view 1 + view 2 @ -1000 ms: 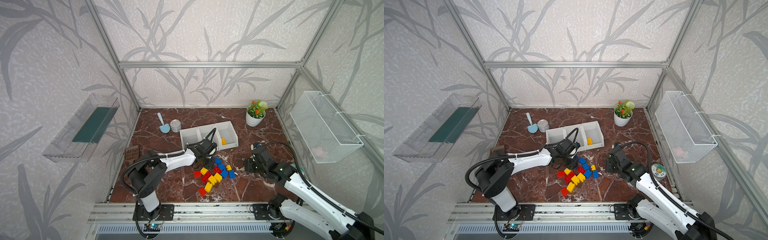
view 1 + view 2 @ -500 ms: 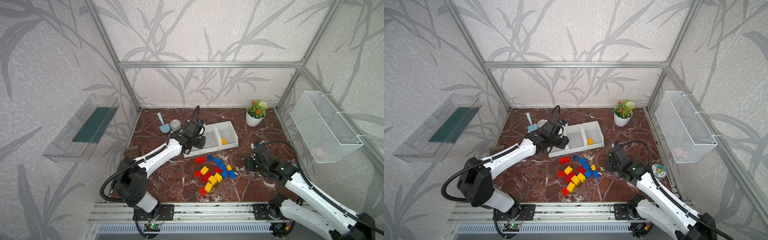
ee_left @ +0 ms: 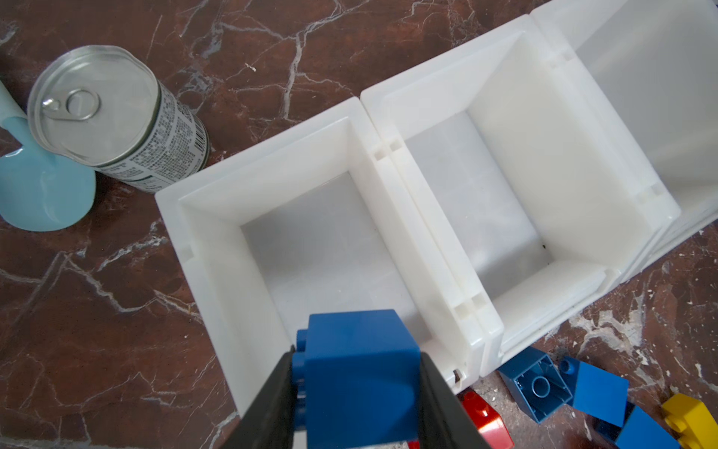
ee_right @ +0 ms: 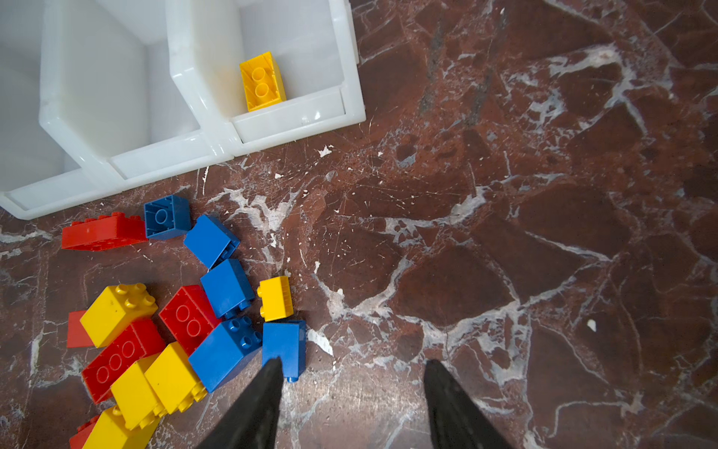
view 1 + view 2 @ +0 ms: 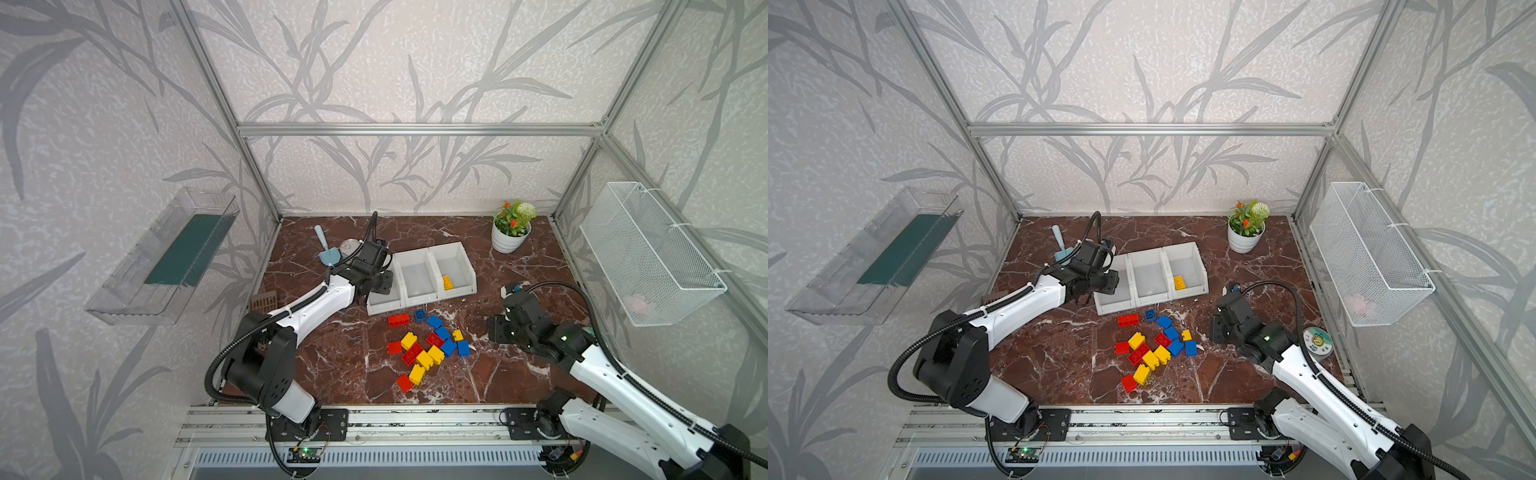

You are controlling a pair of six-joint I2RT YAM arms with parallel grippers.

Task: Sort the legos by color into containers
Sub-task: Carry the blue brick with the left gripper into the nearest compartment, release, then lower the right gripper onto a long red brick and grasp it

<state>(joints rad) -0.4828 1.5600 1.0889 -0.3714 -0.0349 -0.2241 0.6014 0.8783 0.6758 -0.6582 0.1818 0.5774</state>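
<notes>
Holding blue over end bin

My left gripper point(image 3: 357, 361) pinches a chunky blue studded plastic brick point(image 3: 349, 338) above the left-end one of three joined white plastic bins point(image 3: 268, 159). My right gripper point(image 4: 353, 363) hangs spread beside the loose red, blue and yellow bricks point(image 4: 227, 287); one yellow brick point(image 4: 262, 81) lies in the right-end bin.

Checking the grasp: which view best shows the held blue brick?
Left wrist: the blue brick fills the foreground, clamped in the left end effector. In both top views that end effector hides it; right wrist misses it.
</notes>
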